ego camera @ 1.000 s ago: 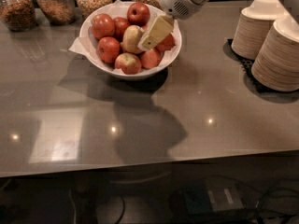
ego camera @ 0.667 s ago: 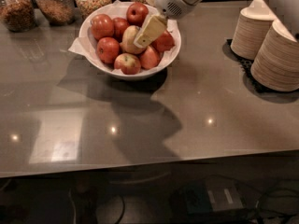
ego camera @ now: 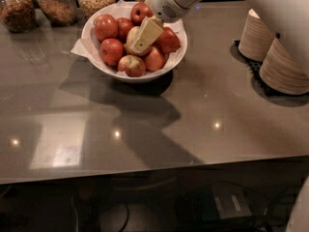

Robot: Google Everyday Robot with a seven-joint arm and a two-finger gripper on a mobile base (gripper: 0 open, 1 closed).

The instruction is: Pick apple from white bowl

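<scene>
The white bowl (ego camera: 176,61) stands at the back of the table, lined with white paper whose corner (ego camera: 80,47) sticks out on the left. It holds several red apples (ego camera: 111,50) and one pale yellow-green apple (ego camera: 131,34) in the middle. My gripper (ego camera: 144,36) reaches down from the upper right into the bowl. Its cream tip lies over the right side of the pale apple, hiding part of it. A red apple (ego camera: 168,40) lies just right of the gripper.
Four glass jars of grains (ego camera: 57,4) stand behind the bowl at the back left. Two stacks of beige disposable bowls (ego camera: 285,66) sit on a black mat at the right. My arm (ego camera: 280,8) crosses the upper right. The table's front edge (ego camera: 145,173) runs below.
My gripper has moved a little to the left and lower in the bowl, from over the right-hand apples onto the pale apple. The apples have not moved.
</scene>
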